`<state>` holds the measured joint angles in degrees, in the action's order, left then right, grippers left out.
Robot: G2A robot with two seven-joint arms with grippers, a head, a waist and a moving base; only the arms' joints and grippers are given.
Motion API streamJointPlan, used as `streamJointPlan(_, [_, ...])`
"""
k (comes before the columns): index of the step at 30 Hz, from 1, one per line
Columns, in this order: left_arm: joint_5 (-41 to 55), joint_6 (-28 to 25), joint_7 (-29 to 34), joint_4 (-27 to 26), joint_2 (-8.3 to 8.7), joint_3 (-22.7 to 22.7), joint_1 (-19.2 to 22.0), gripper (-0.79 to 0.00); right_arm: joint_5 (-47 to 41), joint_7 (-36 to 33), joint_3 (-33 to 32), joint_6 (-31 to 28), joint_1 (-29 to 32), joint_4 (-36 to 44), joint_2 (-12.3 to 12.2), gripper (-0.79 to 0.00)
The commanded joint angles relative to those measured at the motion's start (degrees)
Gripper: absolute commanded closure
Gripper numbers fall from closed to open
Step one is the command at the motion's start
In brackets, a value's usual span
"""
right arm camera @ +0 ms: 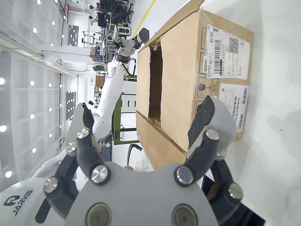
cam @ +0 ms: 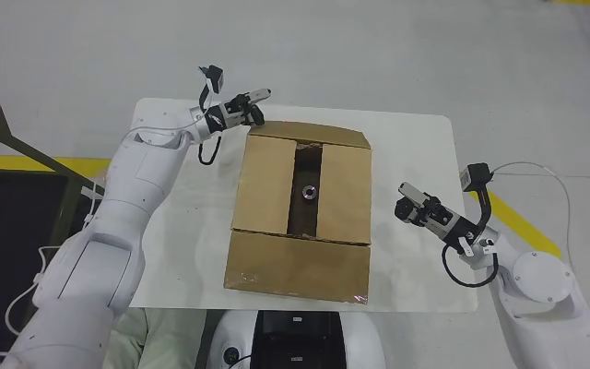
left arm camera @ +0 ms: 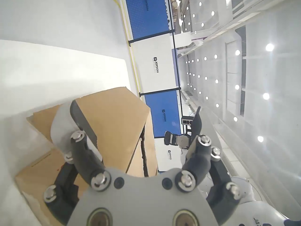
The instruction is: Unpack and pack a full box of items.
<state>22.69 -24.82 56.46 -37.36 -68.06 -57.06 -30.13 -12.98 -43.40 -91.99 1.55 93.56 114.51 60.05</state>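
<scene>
- The cardboard box [cam: 267, 184] sits at the middle of the white surface [cam: 415, 138], its long side running from 12 to 6 o'clock.
- 2 side flaps are folded in over the top, and a dark gap runs between them. A small round metal item [cam: 308, 192] shows down in that gap.
- The end flaps at 12 and 6 o'clock lie folded outward.
- The left end effector [cam: 253, 104] is at about 11 o'clock from the box, just beside its far corner. It is spread wide with nothing in it.
- The right end effector [cam: 406, 203] is at about 3 o'clock, near the box wall but apart from it. It is also wide and empty.
- The right wrist view shows paper labels [right arm camera: 223, 55] stuck on that wall and ragged, torn flap edges.
- The flaps look stiff and light, and will likely hinge easily at their creases. The free edge along the gap seems the best place to pinch each one.
- The packed box is probably too heavy and too broad for 1 end effector, and its plain walls offer little to hold.
</scene>
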Motion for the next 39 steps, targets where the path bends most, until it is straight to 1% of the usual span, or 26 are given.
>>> streamJointPlan(1, [-0.1,-0.3,0.2,0.6,-0.02,-0.1,0.0,-0.785,0.0,0.0,0.0,0.0,0.0,0.0,0.0,-0.785])
streamJointPlan(8, [0.0,-2.1,-0.4,2.0,0.11,-1.4,0.4,-0.785,0.0,0.0,0.0,0.0,0.0,0.0,0.0,-0.785])
streamJointPlan(13, [2.3,-3.9,-2.0,1.9,0.43,-3.7,1.1,-0.785,0.0,0.0,0.0,0.0,0.0,0.0,0.0,-0.785])
streamJointPlan(18, [6.3,-4.0,-0.6,-0.6,1.02,-6.7,1.5,-0.785,0.0,0.0,0.0,0.0,0.0,0.0,0.0,-0.785])
streamJointPlan(22, [7.1,-4.0,2.7,-5.1,2.1,-9.1,0.5,-0.785,0.0,0.0,0.0,0.0,0.0,0.0,0.0,-0.785])
streamJointPlan(27, [5.0,-3.5,7.1,-12.5,4.37,-13.3,-3.5,-0.785,0.0,0.0,0.0,0.0,0.0,0.0,0.0,-0.785])
streamJointPlan(30, [4.0,-2.6,10.9,-18.5,6.06,-16.9,-7.6,-0.785,0.0,0.0,0.0,0.0,0.0,0.0,0.0,-0.785])
streamJointPlan(34, [5.0,0.6,16.1,-26.0,8.2,-22.6,-13.8,-0.785,0.0,0.0,0.0,0.0,0.0,0.0,0.0,-0.785])
streamJointPlan(36, [5.1,1.7,18.6,-28.6,9.13,-25.3,-16.2,-0.785,0.0,0.0,0.0,0.0,0.0,0.0,0.0,-0.785])
streamJointPlan(39, [4.6,2.4,22.0,-30.4,10.32,-28.8,-19.1,-0.785,0.0,0.0,0.0,0.0,0.0,0.0,0.0,-0.785])
